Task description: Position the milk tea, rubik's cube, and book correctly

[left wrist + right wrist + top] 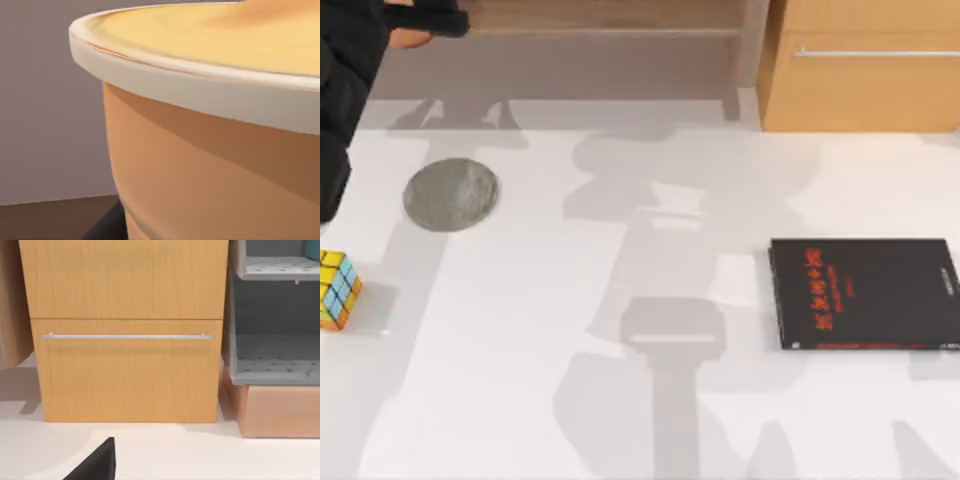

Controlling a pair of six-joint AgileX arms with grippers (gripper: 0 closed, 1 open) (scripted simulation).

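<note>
Rubik's cube [338, 289]: cut by top view's left edge, far side unseen. Black book [865, 293]: right end runs off frame; red lettering too small to read. Left arm [350, 70]: top-left corner, mostly cropped; grip hidden. Milk tea [210, 150]: lower body off frame in left wrist view. Dark wedge [97, 462], right wrist view: possibly a finger.

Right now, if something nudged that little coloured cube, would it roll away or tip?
Probably neither. The cube rests on a flat face on the table, so a nudge would likely slide it. Its square corners make rolling unlikely. It sits at the table's left edge, so a leftward push might drop it.
</note>
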